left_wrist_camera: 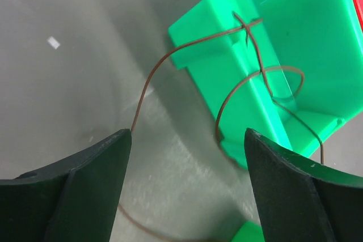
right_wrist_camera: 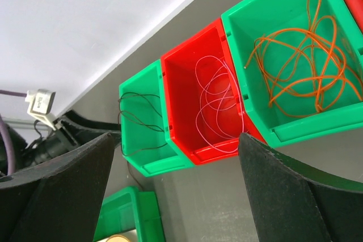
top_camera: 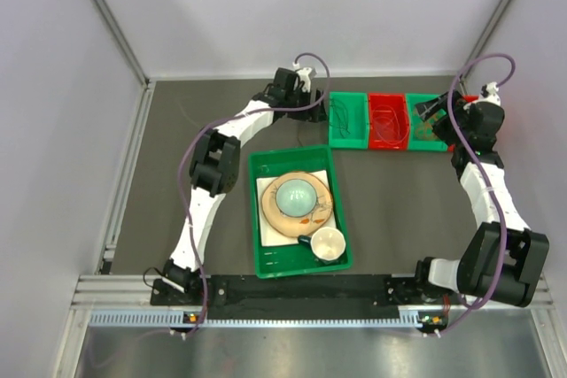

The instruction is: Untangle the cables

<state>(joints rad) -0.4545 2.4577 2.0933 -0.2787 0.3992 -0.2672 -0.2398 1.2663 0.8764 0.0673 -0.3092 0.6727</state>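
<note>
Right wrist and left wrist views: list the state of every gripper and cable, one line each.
Left gripper: open, holding nothing.
Right gripper: open, empty, above the bins.
Dark cable: looped, draped over the rim of the green bin, trailing onto the table.
Pale cables: loosely coiled inside the red bin.
Orange cables: tangled heap inside the other green bin.

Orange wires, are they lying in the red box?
No, the orange wires lie coiled in a green bin, next to the red bin, which holds only pale thin wires.
</note>
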